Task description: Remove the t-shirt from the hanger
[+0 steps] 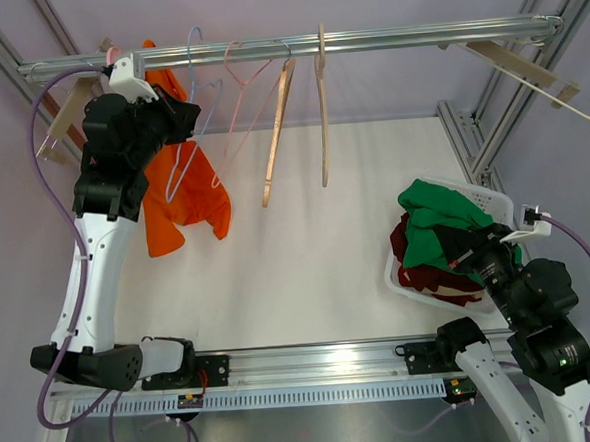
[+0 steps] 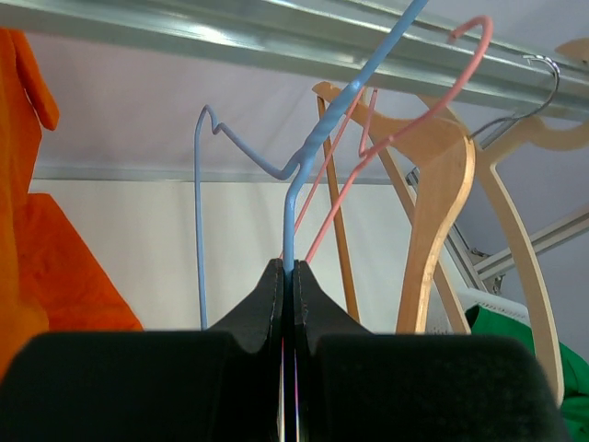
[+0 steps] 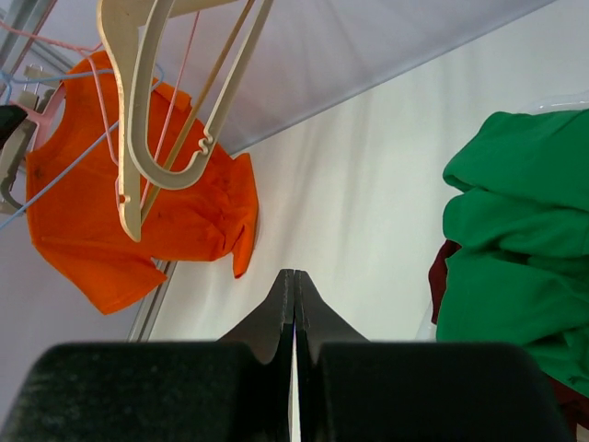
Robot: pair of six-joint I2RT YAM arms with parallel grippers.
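An orange t-shirt [image 1: 189, 212], a blue hanger [image 2: 290, 230], a pink hanger [image 2: 473, 20], a green garment [image 1: 440, 217] and a maroon garment [image 1: 418, 264] are pictured

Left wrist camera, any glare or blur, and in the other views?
Left wrist: glare on the silver metal rail; the left gripper, pinching the blue wire hanger, looks soft. Right wrist: right gripper soft, orange t-shirt sharp. Top external: even light, sheen on the near aluminium track.

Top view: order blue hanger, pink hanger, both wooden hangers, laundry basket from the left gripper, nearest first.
1. Blue hanger, held in the left gripper jaws.
2. Pink hanger, next along the rail.
3. Tilted wooden hanger, mid-rail.
4. Upright wooden hanger, just right of it.
5. Laundry basket, far right on the table.
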